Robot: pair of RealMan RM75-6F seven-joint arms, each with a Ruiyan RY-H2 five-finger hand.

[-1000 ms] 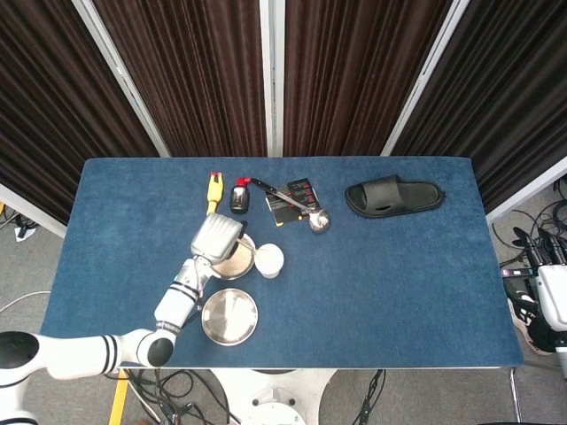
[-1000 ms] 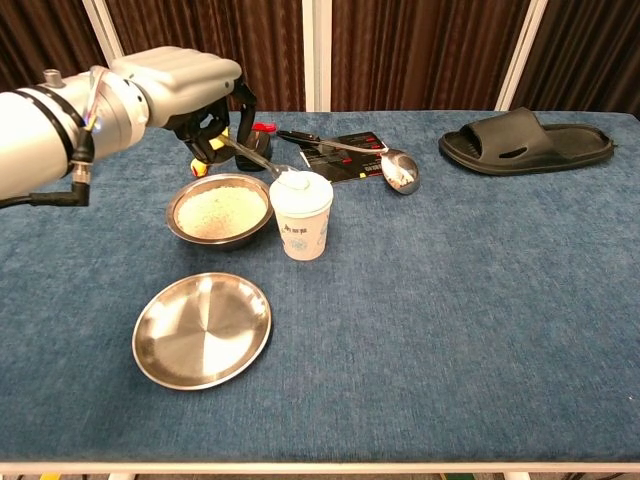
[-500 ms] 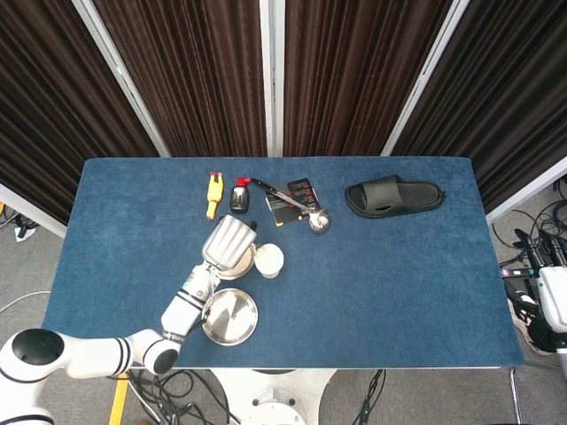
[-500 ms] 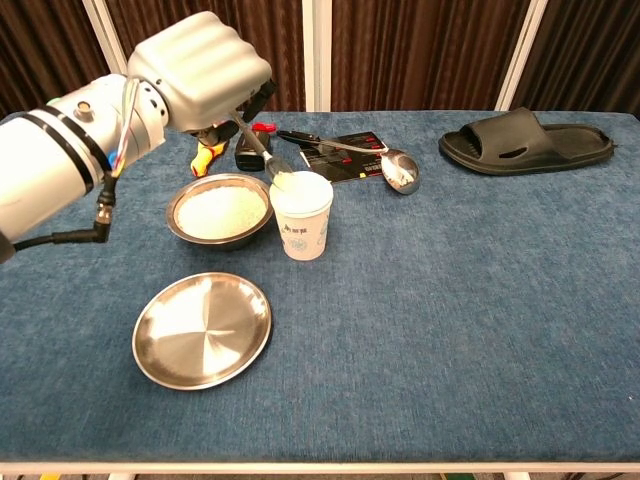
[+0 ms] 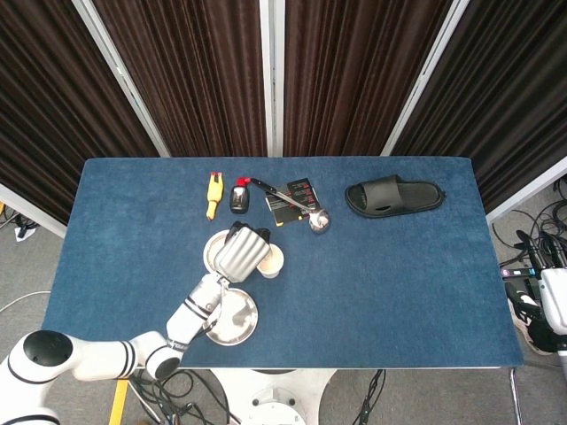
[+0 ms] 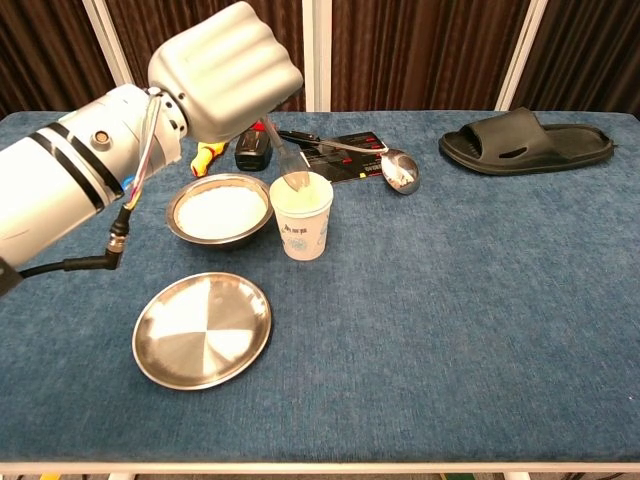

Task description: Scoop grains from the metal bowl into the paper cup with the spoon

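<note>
Chest view: spoon tilted into paper cup

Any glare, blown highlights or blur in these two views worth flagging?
Chest view: the grains in the metal bowl wash out to near white, the empty steel plate shows bright wedge-shaped reflections, and the left hand looms large but stays sharp. Head view: even lighting, no glare on the plate, everything small yet crisp.
</note>
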